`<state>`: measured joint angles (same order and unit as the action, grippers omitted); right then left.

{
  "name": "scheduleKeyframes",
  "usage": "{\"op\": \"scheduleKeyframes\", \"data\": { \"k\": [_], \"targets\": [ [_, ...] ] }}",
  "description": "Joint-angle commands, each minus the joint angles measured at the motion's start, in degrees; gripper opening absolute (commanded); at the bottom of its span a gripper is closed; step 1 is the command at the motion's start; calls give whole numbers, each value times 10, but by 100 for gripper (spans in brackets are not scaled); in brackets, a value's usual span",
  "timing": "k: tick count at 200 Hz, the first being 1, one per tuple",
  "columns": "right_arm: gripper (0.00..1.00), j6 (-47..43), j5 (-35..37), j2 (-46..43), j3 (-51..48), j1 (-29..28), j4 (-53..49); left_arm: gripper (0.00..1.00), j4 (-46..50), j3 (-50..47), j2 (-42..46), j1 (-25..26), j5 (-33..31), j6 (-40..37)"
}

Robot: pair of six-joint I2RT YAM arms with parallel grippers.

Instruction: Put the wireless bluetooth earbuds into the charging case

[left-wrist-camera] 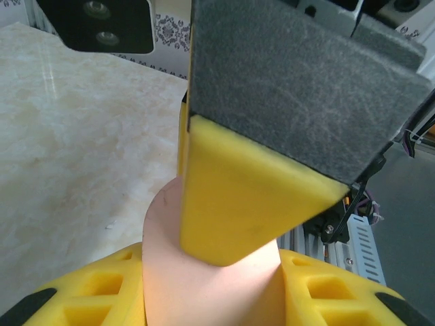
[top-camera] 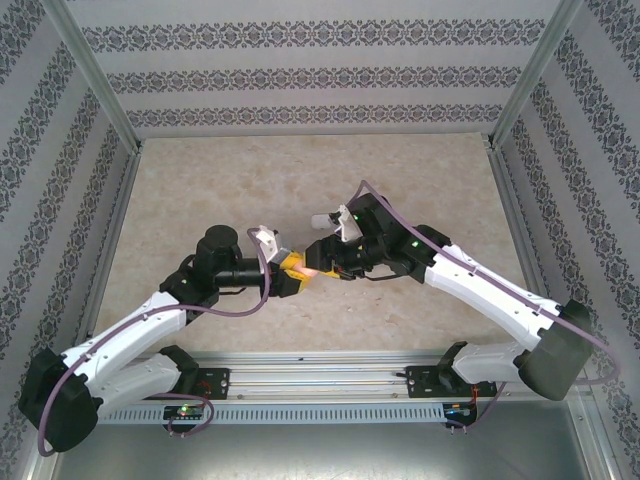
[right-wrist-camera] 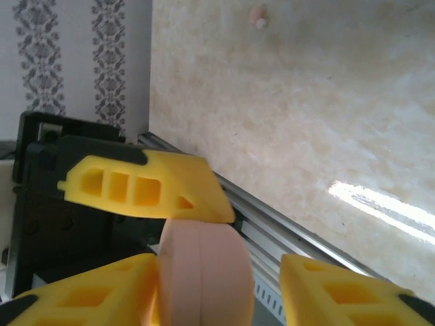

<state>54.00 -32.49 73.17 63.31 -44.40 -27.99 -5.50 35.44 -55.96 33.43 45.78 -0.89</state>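
Meeting above the middle of the table, both arms crowd around one small pink case. The left gripper is clamped on it: in the left wrist view the case sits wedged between the two yellow fingers, touching both. The right gripper straddles the same case. One finger seems to rest against its side and a clear gap shows at the other, so its jaws stand apart with no grip yet.

The case is held up off the surface between the two arms, and its seam shows, so the lid looks shut. Two earbuds lie loose on the table, close together and well away from the case.

That case looks like hard, glossy plastic, light and rounded like a pebble, so I reckon it could squirt out of a pinch near its curved edge. The broad faces are the safer hold, leaving the seam free for opening. The earbuds look tiny, smooth and featherweight, likely to skid or flick away, so each wants a gentle pinch across its fattest part.
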Motion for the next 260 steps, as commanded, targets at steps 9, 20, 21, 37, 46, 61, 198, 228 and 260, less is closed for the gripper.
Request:
{"op": "scheduleKeyframes", "data": {
  "k": [9, 20, 21, 37, 46, 61, 198, 228, 260],
  "targets": [
    [30, 14, -17, 1, -7, -7, 14, 20, -16, 6, 23, 4, -15, -21],
    [24, 17, -18, 0, -11, -8, 17, 22, -11, 6, 24, 4, -20, -27],
    [23, 17, -18, 0, -11, -7, 18, 22, -11, 6, 24, 4, -21, -27],
    [19, 26, -25, -3, -18, -7, 34, 24, -10, 9, 24, 4, -30, -31],
    [17, 33, -29, -5, -23, -7, 47, 26, -10, 9, 24, 4, -34, -35],
    [16, 47, -30, -8, -31, -7, 67, 32, -7, 14, 24, 4, -46, -42],
    [16, 268, -46, -47, -125, 56, 367, 63, -321, -79, 38, -148, 86, 139],
    [16, 292, -53, -37, -123, 56, 404, 63, -442, -79, -32, -154, 153, 190],
    [16, 298, -56, -24, -114, 55, 415, 65, -431, -67, -39, -151, 159, 179]
  ]
}}
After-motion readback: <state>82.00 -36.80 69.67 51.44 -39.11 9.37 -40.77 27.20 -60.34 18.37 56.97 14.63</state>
